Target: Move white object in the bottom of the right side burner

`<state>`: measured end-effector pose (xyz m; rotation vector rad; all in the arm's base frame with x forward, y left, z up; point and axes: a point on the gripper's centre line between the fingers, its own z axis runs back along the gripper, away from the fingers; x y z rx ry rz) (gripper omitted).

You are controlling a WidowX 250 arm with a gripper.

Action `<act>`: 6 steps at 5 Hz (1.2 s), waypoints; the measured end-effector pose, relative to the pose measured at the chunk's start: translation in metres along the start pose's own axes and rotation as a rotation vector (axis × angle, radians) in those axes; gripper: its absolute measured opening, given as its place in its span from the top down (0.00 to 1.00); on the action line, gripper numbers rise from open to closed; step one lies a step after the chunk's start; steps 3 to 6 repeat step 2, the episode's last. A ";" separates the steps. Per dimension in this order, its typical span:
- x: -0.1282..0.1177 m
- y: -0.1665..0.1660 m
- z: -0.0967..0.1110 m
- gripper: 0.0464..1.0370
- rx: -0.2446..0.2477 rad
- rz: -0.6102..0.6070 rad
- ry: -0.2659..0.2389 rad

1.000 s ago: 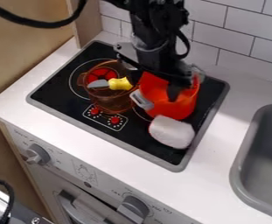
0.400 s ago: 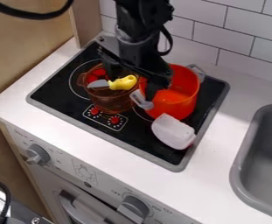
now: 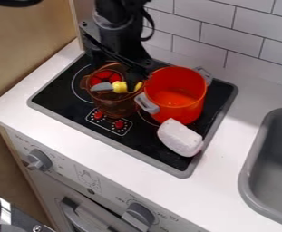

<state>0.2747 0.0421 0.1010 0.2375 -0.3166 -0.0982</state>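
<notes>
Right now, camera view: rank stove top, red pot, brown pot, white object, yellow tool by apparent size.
1. Stove top
2. Red pot and brown pot: too alike to rank, brown one partly hidden
3. White object
4. Yellow tool

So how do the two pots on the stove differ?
The orange pot is solid-coloured, while the brown pot is see-through. The brown pot has a yellow-handled utensil lying across its top; the orange pot has none. The orange pot has pale grey handles, whereas the brown pot's visible handle matches its body. Both stand open on the black stovetop.
</notes>
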 end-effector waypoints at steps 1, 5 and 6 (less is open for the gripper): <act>-0.006 0.010 -0.003 0.04 -0.049 -0.055 0.014; -0.012 0.022 -0.006 0.04 -0.074 -0.065 0.022; -0.012 0.022 -0.006 0.04 -0.074 -0.065 0.022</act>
